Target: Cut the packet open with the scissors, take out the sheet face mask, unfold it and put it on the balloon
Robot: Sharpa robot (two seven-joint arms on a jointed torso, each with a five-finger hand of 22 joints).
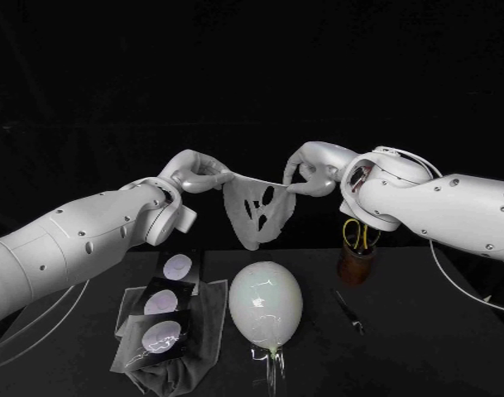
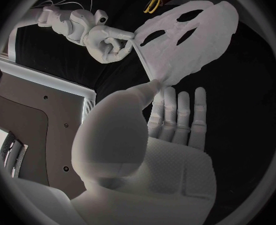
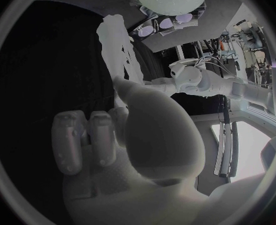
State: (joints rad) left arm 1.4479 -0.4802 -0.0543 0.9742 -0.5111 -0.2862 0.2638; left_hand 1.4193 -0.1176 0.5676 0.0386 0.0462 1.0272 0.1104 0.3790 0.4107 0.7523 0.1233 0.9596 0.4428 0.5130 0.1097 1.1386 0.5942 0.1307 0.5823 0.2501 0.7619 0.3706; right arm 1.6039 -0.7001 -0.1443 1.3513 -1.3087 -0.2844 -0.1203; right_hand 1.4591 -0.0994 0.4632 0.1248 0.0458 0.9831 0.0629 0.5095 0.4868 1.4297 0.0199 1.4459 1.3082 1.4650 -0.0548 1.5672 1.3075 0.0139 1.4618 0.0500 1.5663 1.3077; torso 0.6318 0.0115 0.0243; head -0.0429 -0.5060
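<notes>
Nearest, at the left of the counter (image 1: pixel 443 331), dark packets (image 1: pixel 160 321) with pale oval windows lie overlapped in a row. Just to their right the pale balloon (image 1: pixel 266 301) lies on the counter, its knotted end toward the near edge. Farther back and raised in the air, the sheet mask (image 1: pixel 256 212) hangs unfolded between the two hands, its eye and mouth holes showing. The left hand (image 1: pixel 197 173) pinches its upper left corner between thumb and a finger, and the right hand (image 1: pixel 310 174) pinches the upper right corner. To the far right of the balloon, yellow-handled scissors (image 1: pixel 357 234) stand in a brown holder (image 1: pixel 356 265). A thin dark tool (image 1: pixel 348 312) lies on the counter just near of the holder.
</notes>
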